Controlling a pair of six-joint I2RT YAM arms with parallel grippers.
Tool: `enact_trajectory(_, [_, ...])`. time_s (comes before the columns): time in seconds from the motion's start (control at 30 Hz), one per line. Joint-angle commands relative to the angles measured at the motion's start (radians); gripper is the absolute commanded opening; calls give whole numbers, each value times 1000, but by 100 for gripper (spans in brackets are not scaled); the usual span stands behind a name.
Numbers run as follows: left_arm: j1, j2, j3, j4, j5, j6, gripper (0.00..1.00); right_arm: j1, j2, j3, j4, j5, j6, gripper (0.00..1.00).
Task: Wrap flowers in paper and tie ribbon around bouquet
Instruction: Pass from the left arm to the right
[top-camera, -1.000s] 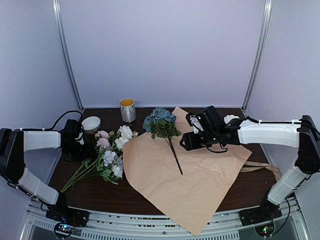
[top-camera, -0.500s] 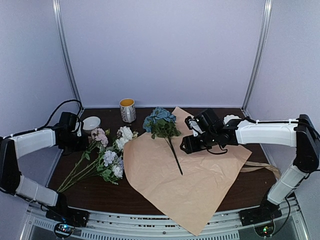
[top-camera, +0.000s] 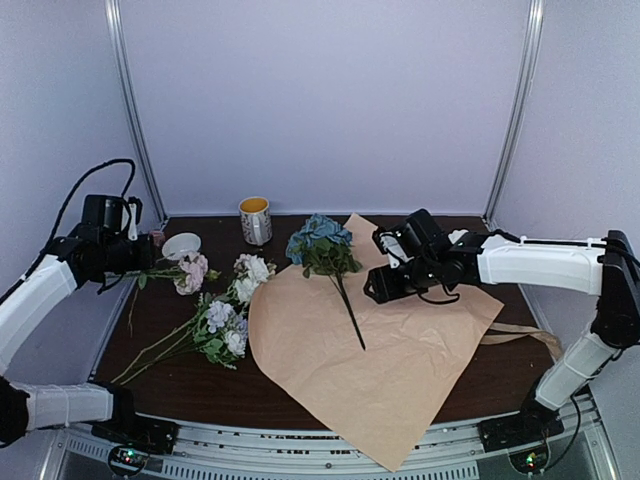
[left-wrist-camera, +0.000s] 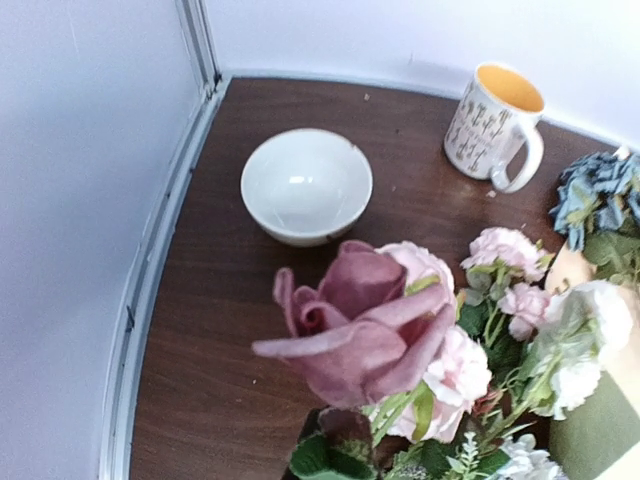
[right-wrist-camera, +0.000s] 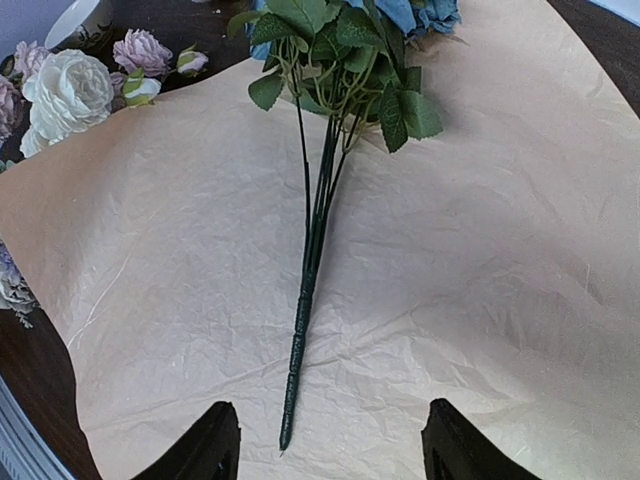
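The paper (top-camera: 390, 350) lies flat, tan face up. On it rests a blue bunch of flowers (top-camera: 320, 240) with its dark stem (right-wrist-camera: 300, 330) pointing at me. My right gripper (right-wrist-camera: 330, 445) hovers open well above the stem's end, fingertips either side. Pink flowers (top-camera: 190, 270) hang in the air off the table's left, my left gripper (top-camera: 140, 258) shut on their stem; a pink rose (left-wrist-camera: 360, 320) fills the left wrist view and hides the fingers. More white and lavender flowers (top-camera: 225, 325) lie left of the paper. The ribbon (top-camera: 530, 337) pokes out under the paper's right edge. No wrapped bouquet is in view.
A patterned mug (top-camera: 255, 220) and a white bowl (top-camera: 182, 246) stand at the back left, both below my left wrist camera: mug (left-wrist-camera: 495, 125), bowl (left-wrist-camera: 306, 186). A small white object (top-camera: 462, 237) sits behind my right arm. Walls close three sides.
My left gripper has shut on the pink flowers' stem and raised them up and leftward off the table. My right gripper has barely moved.
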Motion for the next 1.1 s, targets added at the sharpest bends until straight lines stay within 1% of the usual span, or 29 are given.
enact_trajectory(0.0, [-20,-109,81,8,-34,24,0,-5,-80,35,-24,49,-23,64])
enact_trajectory(0.1, [-31,-157,115,0,-20,16,0,-4,-115,34,-14,30,-37,64])
enact_trajectory(0.17, [-40,-184,123,22,28,-8,0,-2,-144,25,14,-7,-47,64])
enact_trajectory(0.23, [-64,-208,118,81,97,-37,0,2,-180,2,81,-71,-51,63])
enact_trajectory(0.27, [-92,-208,120,114,125,-45,0,5,-198,-16,119,-100,-50,63])
enact_trajectory(0.33, [-175,-193,147,156,133,-40,0,19,-231,-39,194,-161,-54,63])
enact_trajectory(0.43, [-286,-128,219,181,121,-38,0,41,-273,-52,291,-301,-92,63])
enact_trajectory(0.53, [-353,-46,293,207,133,-51,0,49,-312,-43,377,-415,-84,63])
enact_trajectory(0.57, [-371,-20,304,233,135,-60,0,51,-322,-38,405,-431,-63,63])
enact_trajectory(0.63, [-405,33,313,324,157,-81,0,57,-330,-31,483,-470,29,62])
enact_trajectory(0.7, [-451,105,352,396,173,-74,0,78,-318,-48,627,-522,122,61])
enact_trajectory(0.73, [-473,153,392,400,183,-60,0,88,-306,-56,699,-537,161,62])
enact_trajectory(0.8, [-508,237,471,392,192,-37,0,98,-281,-47,770,-530,198,63])
enact_trajectory(0.83, [-528,272,498,397,200,-30,0,99,-273,-28,747,-515,182,63])
enact_trajectory(0.87, [-537,303,524,399,208,-27,0,97,-272,6,679,-484,132,63])
enact_trajectory(0.9, [-542,331,546,397,217,-29,0,94,-275,39,560,-446,82,63])
enact_trajectory(0.93, [-546,360,562,397,225,-38,0,86,-285,64,493,-410,45,63])
enact_trajectory(1.0, [-555,391,575,425,243,-59,0,64,-327,50,462,-382,26,63])
enact_trajectory(1.07, [-568,417,582,447,243,-66,0,36,-384,-12,471,-358,31,64])
